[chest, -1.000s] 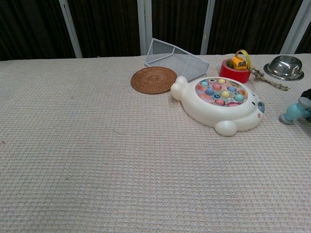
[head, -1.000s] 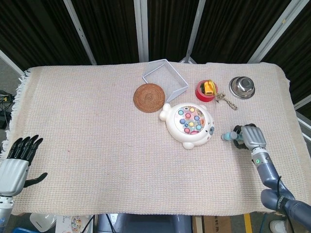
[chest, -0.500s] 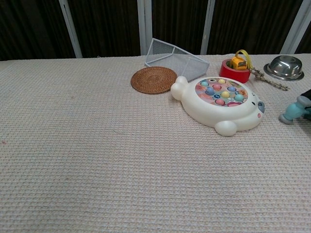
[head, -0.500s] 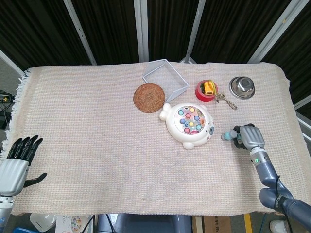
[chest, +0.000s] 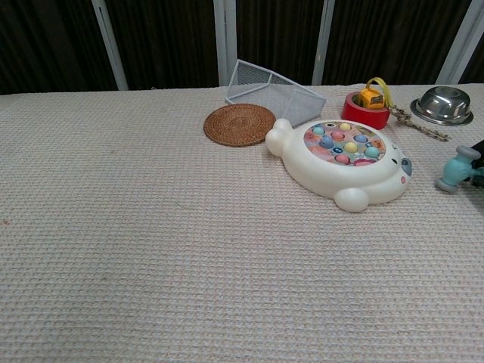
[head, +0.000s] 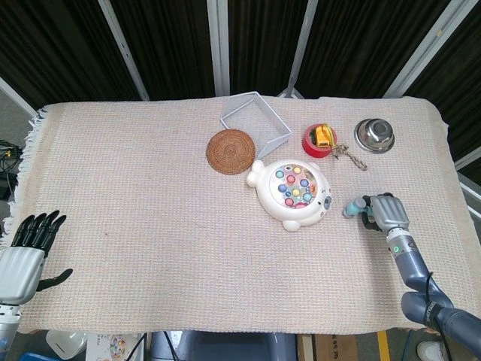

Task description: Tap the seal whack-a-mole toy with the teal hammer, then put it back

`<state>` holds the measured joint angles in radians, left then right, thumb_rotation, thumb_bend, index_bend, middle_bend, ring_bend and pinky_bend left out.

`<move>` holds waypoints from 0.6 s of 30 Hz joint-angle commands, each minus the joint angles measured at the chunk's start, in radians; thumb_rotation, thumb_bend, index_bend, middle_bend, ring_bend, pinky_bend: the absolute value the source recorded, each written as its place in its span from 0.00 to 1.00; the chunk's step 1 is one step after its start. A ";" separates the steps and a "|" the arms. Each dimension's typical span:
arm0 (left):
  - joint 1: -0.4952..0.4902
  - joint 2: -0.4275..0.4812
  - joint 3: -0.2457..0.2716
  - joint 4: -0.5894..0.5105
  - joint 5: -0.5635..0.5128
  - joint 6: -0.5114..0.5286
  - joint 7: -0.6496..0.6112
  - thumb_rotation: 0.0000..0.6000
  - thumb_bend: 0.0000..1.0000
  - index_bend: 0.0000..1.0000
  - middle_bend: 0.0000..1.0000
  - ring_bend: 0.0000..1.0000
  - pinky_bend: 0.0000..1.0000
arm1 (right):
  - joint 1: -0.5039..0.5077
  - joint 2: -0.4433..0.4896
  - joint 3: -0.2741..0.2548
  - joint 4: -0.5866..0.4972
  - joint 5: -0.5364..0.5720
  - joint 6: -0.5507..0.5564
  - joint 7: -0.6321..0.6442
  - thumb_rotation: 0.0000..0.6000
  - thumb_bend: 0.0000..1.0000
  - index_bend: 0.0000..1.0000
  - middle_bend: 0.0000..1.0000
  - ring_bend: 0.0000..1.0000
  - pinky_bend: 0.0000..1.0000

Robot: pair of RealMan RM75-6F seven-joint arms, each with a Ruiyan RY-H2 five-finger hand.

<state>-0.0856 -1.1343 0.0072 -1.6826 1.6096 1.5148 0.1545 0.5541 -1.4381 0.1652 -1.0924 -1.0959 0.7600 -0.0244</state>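
The white seal whack-a-mole toy [head: 291, 192] [chest: 344, 168], with coloured buttons on top, lies right of the table's middle. Just right of it my right hand [head: 385, 212] grips the teal hammer [head: 353, 208] [chest: 455, 169]. The hammer's head points toward the toy and rests its lower end on the cloth. In the chest view only the hammer's head and a dark bit of the hand show at the right edge. My left hand [head: 28, 248] sits off the table's front-left corner, fingers spread, holding nothing.
A round woven coaster [head: 231, 151], a tipped wire basket [head: 255, 120], a red roll of tape with a yellow toy [head: 319, 140], a bit of rope [head: 348, 156] and a steel bowl [head: 375, 135] lie behind the toy. A woven cloth [head: 135, 218] covers the table.
My right hand has tilted the hammer's head up slightly. The left hand and the toy have not moved.
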 commanded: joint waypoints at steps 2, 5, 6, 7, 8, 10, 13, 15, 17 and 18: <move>-0.001 -0.001 0.000 -0.001 -0.002 -0.002 0.002 1.00 0.13 0.00 0.00 0.00 0.00 | 0.000 -0.002 -0.001 0.003 -0.002 0.000 0.003 1.00 0.62 0.56 0.51 0.37 0.22; -0.002 0.000 0.000 -0.002 -0.004 -0.005 0.003 1.00 0.13 0.00 0.00 0.00 0.00 | 0.000 -0.002 -0.001 0.005 -0.005 0.002 0.006 1.00 0.63 0.59 0.53 0.37 0.23; -0.002 0.000 0.000 -0.003 -0.004 -0.007 0.004 1.00 0.13 0.00 0.00 0.00 0.00 | 0.000 -0.003 -0.001 0.005 -0.005 0.003 0.008 1.00 0.64 0.60 0.54 0.38 0.23; -0.003 0.000 -0.001 -0.003 -0.004 -0.007 0.004 1.00 0.13 0.00 0.00 0.00 0.00 | 0.000 -0.003 0.000 0.005 -0.006 0.004 0.008 1.00 0.64 0.60 0.54 0.38 0.23; -0.003 0.000 -0.001 -0.003 -0.004 -0.008 0.004 1.00 0.13 0.00 0.00 0.00 0.00 | 0.000 -0.003 0.000 0.006 -0.008 0.006 0.010 1.00 0.64 0.61 0.55 0.39 0.24; -0.004 -0.001 -0.002 -0.003 -0.004 -0.009 0.005 1.00 0.13 0.00 0.00 0.00 0.00 | 0.000 -0.004 0.002 0.006 -0.012 0.013 0.014 1.00 0.64 0.64 0.57 0.41 0.25; -0.005 -0.001 -0.002 -0.004 -0.005 -0.010 0.006 1.00 0.13 0.00 0.00 0.00 0.00 | -0.002 -0.005 0.003 0.007 -0.021 0.022 0.024 1.00 0.65 0.68 0.60 0.44 0.28; -0.006 -0.001 -0.003 -0.004 -0.006 -0.011 0.006 1.00 0.13 0.00 0.00 0.00 0.00 | -0.003 -0.005 0.004 0.007 -0.028 0.030 0.032 1.00 0.66 0.71 0.62 0.46 0.30; -0.007 -0.001 -0.003 -0.005 -0.007 -0.014 0.008 1.00 0.13 0.00 0.00 0.00 0.00 | -0.006 -0.004 0.007 0.005 -0.042 0.043 0.051 1.00 0.66 0.73 0.64 0.47 0.31; -0.007 -0.001 -0.003 -0.006 -0.007 -0.014 0.009 1.00 0.13 0.00 0.00 0.00 0.00 | -0.007 -0.004 0.007 0.005 -0.046 0.045 0.056 1.00 0.66 0.74 0.64 0.47 0.31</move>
<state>-0.0928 -1.1352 0.0044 -1.6884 1.6026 1.5006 0.1632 0.5495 -1.4425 0.1709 -1.0863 -1.1345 0.7991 0.0232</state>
